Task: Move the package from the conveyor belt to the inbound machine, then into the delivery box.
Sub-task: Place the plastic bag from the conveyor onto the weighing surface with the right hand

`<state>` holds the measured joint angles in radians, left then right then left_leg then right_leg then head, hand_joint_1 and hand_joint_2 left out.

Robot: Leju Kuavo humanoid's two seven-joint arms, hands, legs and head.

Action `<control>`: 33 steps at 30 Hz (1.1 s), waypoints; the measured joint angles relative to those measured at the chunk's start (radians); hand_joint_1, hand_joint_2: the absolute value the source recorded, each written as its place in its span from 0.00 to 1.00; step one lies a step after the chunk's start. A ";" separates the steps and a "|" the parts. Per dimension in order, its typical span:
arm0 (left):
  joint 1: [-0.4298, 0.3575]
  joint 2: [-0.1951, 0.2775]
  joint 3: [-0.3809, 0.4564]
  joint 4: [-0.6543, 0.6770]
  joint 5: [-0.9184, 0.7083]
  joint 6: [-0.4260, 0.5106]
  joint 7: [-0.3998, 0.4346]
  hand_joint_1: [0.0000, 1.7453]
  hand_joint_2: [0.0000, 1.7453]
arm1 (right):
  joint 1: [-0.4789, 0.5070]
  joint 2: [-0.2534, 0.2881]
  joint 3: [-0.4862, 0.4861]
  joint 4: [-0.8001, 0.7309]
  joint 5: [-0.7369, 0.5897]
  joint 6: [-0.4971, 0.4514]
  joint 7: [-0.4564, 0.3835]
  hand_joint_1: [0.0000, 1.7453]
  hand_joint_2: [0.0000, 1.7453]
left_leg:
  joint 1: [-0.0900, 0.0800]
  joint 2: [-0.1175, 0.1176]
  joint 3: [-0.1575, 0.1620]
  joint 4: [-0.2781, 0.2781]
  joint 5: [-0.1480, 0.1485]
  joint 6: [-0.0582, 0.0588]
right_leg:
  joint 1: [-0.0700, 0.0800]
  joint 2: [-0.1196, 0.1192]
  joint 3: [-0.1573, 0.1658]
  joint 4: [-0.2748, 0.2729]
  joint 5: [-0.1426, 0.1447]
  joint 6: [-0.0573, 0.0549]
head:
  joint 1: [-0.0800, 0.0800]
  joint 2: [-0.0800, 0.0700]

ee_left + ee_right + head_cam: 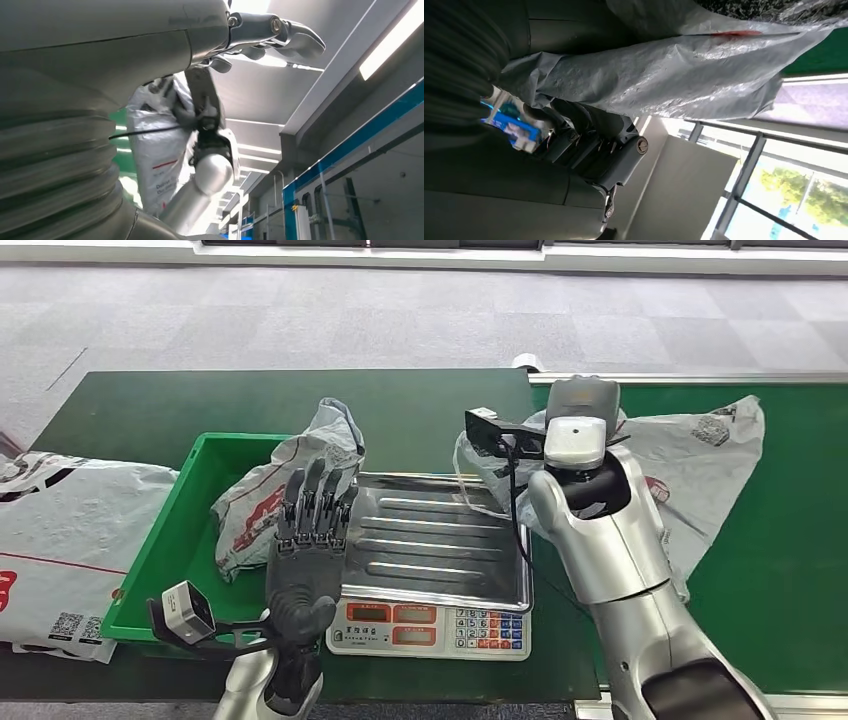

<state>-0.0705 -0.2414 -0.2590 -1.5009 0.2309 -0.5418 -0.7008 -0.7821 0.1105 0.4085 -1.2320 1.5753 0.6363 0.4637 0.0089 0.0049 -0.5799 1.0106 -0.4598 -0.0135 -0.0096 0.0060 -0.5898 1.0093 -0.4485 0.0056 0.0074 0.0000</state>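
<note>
- Right hand (589, 145) is the one doing the work. In the right wrist view the dark fingers (574, 112) sit right up against the grey plastic, curled under it, so it looks to me like it's gripping the package (700, 455). From the head view the hand itself is tucked behind the wrist, so I can't confirm the grip from there.
- Left hand (312, 525) is just hanging out over the left edge of the scale (440, 540), fingers straight and a bit spread, holding nothing.
- The package is a floppy grey mailer held up above the green conveyor belt (790, 570), just right of the scale. Its near-left corner is bunched up by the right wrist.
- Long axis looks roughly left-right across the belt, slightly angled, with the far-right corner pointing away toward the belt's back rail.
- What could go wrong, my guess: the film is slick and limp, so a corner-only grip could slide out during the carry.
- The trailing end could also drag and catch on the scale's tray rim, or drape over the keypad.
- There's already another bag (290, 480) slumped in the green bin (160, 570), leaning toward the scale, so things could get crowded.
</note>
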 joint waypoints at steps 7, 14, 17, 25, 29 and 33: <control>-0.024 0.004 -0.028 0.016 0.008 0.019 0.000 0.00 1.00 | -0.096 0.028 0.017 0.241 -0.009 0.000 -0.153 1.00 1.00 | 0.000 -0.004 -0.002 0.000 0.000 0.000 | 0.000 -0.003 0.000 0.000 0.000 0.000 | 0.000 0.000; -0.085 0.008 -0.045 0.072 0.023 0.013 0.000 0.00 1.00 | -0.115 0.126 0.007 0.330 -0.060 0.000 -0.490 1.00 1.00 | 0.001 -0.005 -0.002 0.000 0.001 -0.001 | 0.001 -0.004 -0.001 0.000 -0.001 -0.001 | 0.000 0.000; -0.098 0.008 -0.045 0.089 0.023 0.012 0.000 0.00 1.00 | -0.115 0.153 0.001 0.345 -0.054 0.000 -0.501 1.00 1.00 | 0.001 -0.005 -0.002 0.000 0.001 -0.002 | 0.001 -0.004 -0.001 0.000 -0.001 -0.001 | 0.000 0.000; -0.113 0.008 -0.047 0.112 0.027 0.010 0.000 0.00 1.00 | -0.114 0.186 -0.006 0.370 -0.069 0.000 -0.565 1.00 1.00 | 0.001 -0.005 -0.003 0.000 0.001 -0.001 | 0.001 -0.004 -0.001 0.000 -0.001 -0.001 | 0.000 0.000; -0.128 0.007 -0.055 0.121 0.038 0.008 -0.002 0.00 1.00 | -0.109 0.220 -0.006 0.382 -0.143 0.000 -0.704 1.00 1.00 | 0.001 -0.005 -0.002 0.000 0.001 -0.002 | 0.001 -0.004 -0.002 0.000 -0.001 -0.002 | 0.000 0.000; -0.139 0.003 -0.069 0.115 0.045 0.000 -0.013 0.00 1.00 | -0.104 0.231 0.001 0.404 -0.298 -0.007 -0.804 1.00 1.00 | 0.002 -0.007 -0.003 0.000 0.002 -0.002 | 0.002 -0.007 -0.001 0.000 -0.001 -0.002 | 0.000 0.000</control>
<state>-0.2100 -0.2382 -0.3279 -1.3860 0.2756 -0.5413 -0.7138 -0.8862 0.3411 0.4093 -0.8277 1.2774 0.6298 -0.3402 0.0104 -0.0023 -0.5833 1.0101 -0.4581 -0.0151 -0.0080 -0.0006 -0.5906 1.0097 -0.4498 0.0038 0.0075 0.0000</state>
